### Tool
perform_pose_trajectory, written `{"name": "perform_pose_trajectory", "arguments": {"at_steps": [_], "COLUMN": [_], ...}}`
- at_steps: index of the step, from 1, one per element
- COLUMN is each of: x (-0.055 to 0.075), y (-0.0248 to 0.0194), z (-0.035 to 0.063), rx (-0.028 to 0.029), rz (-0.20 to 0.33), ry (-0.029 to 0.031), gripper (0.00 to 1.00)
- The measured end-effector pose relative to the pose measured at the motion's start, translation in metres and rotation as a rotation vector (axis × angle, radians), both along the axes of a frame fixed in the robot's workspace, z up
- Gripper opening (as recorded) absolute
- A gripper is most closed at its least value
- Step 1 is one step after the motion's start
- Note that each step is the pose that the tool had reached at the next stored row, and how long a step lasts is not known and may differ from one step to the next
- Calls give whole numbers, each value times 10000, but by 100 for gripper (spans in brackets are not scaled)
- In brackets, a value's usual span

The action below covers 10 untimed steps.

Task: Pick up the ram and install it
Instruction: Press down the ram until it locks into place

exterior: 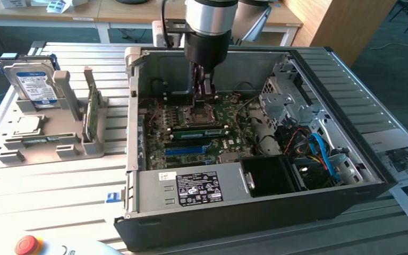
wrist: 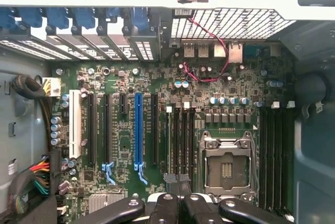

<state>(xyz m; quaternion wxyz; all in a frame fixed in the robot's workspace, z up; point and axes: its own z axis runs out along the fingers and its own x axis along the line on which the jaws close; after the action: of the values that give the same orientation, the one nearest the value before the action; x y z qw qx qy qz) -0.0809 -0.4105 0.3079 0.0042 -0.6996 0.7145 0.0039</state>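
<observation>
Ram (exterior: 200, 130), a thin green board stick, stands on edge in a motherboard (exterior: 189, 146) slot inside the open steel case (exterior: 261, 207). On the exterior view's clock face it lies at about 6 o'clock from the gripper (exterior: 205, 102), just beside it, with its long axis running 9 to 3. The black fingers are pressed together on nothing visible, by the square metal CPU socket (wrist: 226, 167).
</observation>
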Motion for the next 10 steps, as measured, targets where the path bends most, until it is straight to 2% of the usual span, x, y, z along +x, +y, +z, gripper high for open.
{"name": "perform_pose_trajectory", "arguments": {"at_steps": [10], "x": [1], "y": [0], "z": [121], "rx": [-2], "rz": [0], "ry": [54], "gripper": [10]}}
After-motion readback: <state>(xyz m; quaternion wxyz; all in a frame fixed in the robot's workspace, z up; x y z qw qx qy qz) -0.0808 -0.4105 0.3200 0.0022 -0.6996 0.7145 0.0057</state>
